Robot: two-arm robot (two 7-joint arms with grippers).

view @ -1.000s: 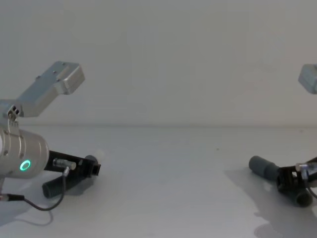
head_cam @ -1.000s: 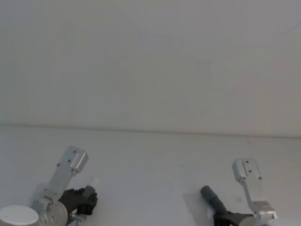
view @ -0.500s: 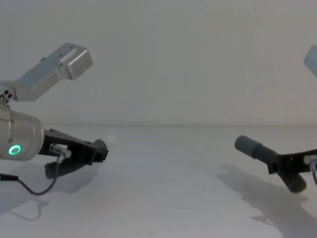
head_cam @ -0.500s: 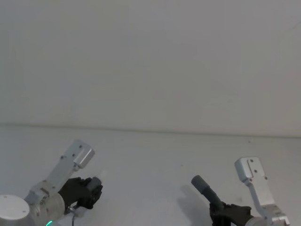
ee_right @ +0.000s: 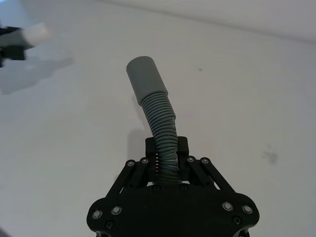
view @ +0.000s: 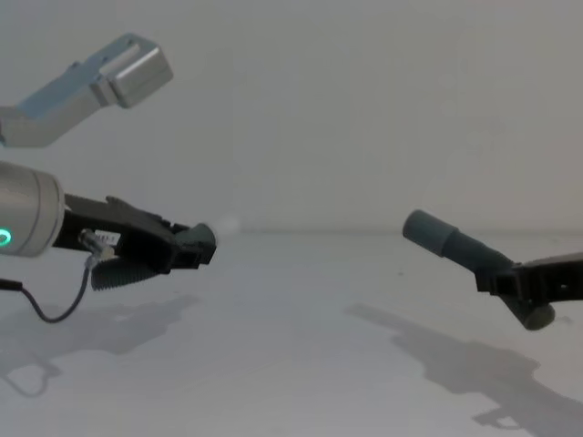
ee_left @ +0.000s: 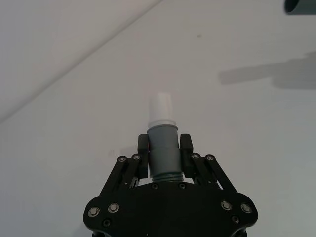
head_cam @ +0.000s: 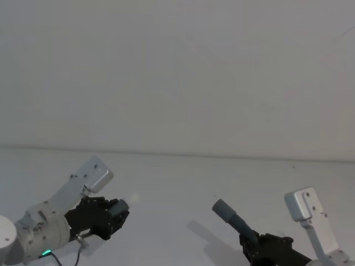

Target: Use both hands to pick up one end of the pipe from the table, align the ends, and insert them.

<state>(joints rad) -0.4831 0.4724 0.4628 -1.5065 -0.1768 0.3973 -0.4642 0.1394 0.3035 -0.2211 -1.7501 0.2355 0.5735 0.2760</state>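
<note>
Table (view: 301,382): white, matte. Both hose pieces are held clear above it, with their shadows on the surface.
Left gripper (ee_left: 164,144): fingers narrowed onto the grey collar of the straight hose piece (ee_left: 163,160). Its ribbed tail trails beneath the gripper.
Right gripper (ee_right: 167,148): fingers clamped on the ribbed body of the curved hose piece (ee_right: 162,121).
Socket cuff (ee_right: 144,76): well beyond the right fingertips, tilted upward.
White spigot (ee_left: 161,106): juts past the left fingertips, facing the cuff, well apart from it.
</note>
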